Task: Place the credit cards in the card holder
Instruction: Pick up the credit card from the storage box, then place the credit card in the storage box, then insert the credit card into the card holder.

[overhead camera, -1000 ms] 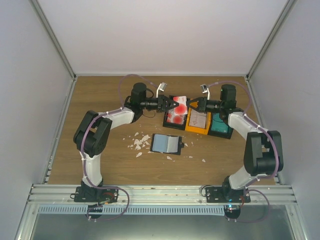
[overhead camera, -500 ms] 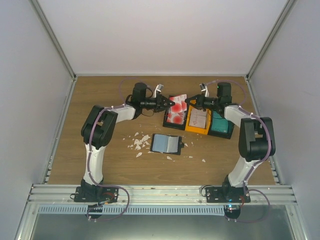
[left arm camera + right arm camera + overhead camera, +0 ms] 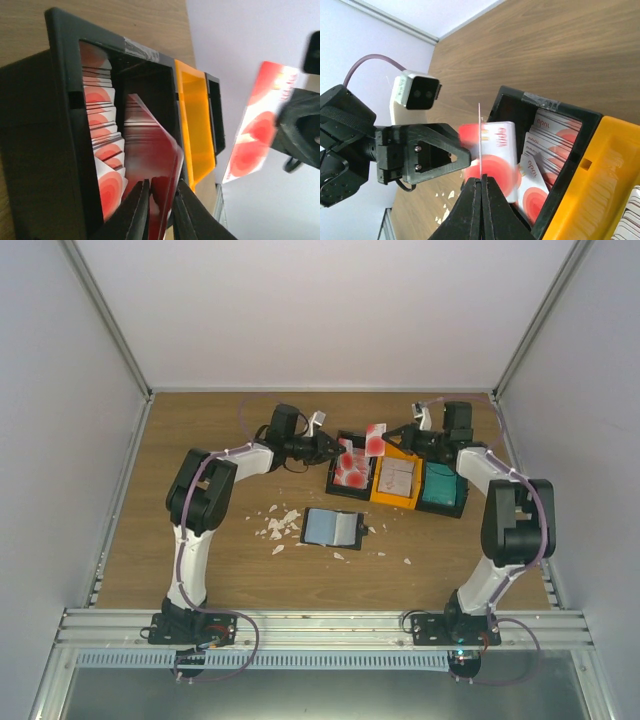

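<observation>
One red-and-white plastic card [image 3: 376, 438], pinched by its edge in my right gripper [image 3: 480, 181], could have slipped short of the black folding wallet [image 3: 332, 528] at six o'clock; my left gripper [image 3: 162, 186] sat barely parted, hold unclear.

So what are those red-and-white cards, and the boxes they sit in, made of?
The cards look like thin plastic with a glossy printed face: the raised one is flat without sagging and is razor-thin seen edge-on. The black bin and the orange bin seem to be moulded plastic with a matte finish, judging by their smooth, evenly coloured walls.
</observation>
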